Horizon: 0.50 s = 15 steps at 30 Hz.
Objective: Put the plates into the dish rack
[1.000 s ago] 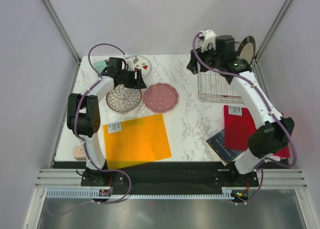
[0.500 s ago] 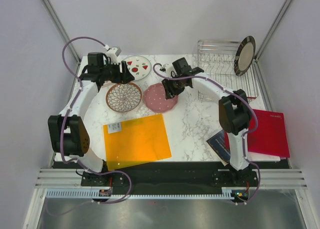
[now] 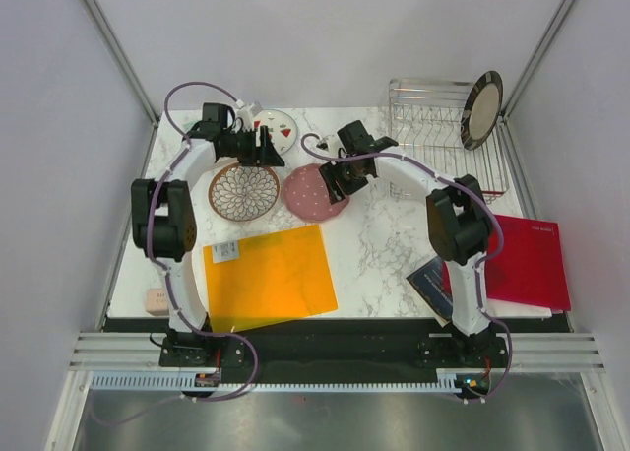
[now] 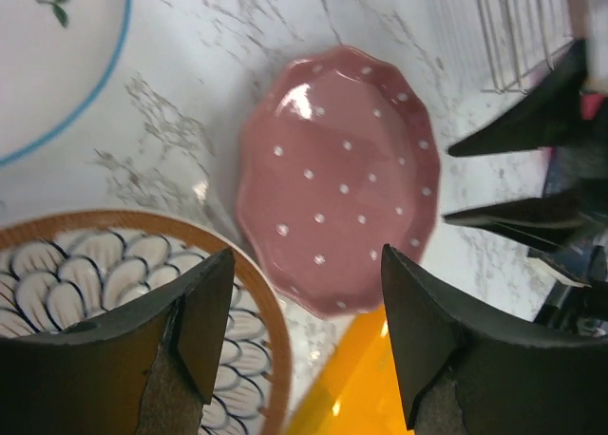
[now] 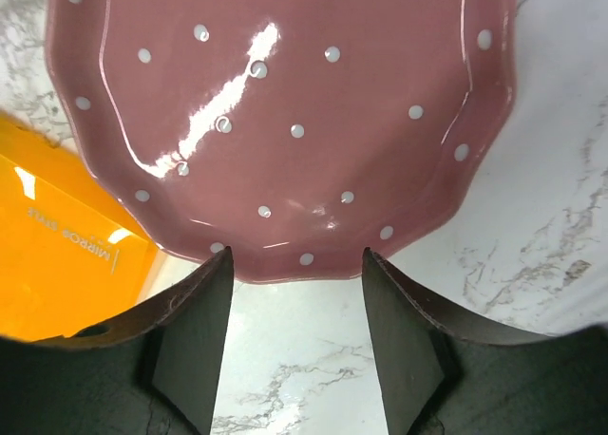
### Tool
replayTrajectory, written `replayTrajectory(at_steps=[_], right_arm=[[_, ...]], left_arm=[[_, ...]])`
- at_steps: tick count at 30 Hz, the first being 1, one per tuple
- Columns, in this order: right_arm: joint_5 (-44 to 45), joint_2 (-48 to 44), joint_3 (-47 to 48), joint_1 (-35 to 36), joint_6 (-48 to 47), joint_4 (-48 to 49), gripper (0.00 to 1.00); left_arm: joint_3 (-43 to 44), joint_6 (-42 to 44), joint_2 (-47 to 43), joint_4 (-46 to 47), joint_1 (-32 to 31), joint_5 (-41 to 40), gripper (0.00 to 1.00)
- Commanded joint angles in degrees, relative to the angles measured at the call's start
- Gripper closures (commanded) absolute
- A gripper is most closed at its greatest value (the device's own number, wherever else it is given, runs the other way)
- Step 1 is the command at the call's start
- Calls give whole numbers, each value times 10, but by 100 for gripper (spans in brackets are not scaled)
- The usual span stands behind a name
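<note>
The pink dotted scalloped plate lies flat on the marble table. My right gripper is open, low at the plate's right edge, both fingers over the rim. My left gripper is open and empty, above the gap between the maroon lattice plate and the white plate with red and green shapes. Its view shows the pink plate and the lattice plate. The dark-rimmed plate stands upright at the right end of the silver dish rack.
An orange sheet lies in front of the plates and shows in the right wrist view. A red sheet and a dark booklet lie at the right front. A small pink object sits at the left front edge.
My right arm has left the dark-rimmed plate standing in the rack and swung left and down to the pink plate. My left gripper is almost where it was.
</note>
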Motion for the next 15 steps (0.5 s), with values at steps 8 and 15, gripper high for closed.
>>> replayTrajectory(at_steps=[8, 15], right_arm=[[35, -87, 15, -13, 13, 10, 32], [25, -119, 27, -38, 28, 5, 30]], left_arm=[[292, 196, 201, -170, -58, -43, 33], [350, 209, 264, -206, -83, -91, 34]])
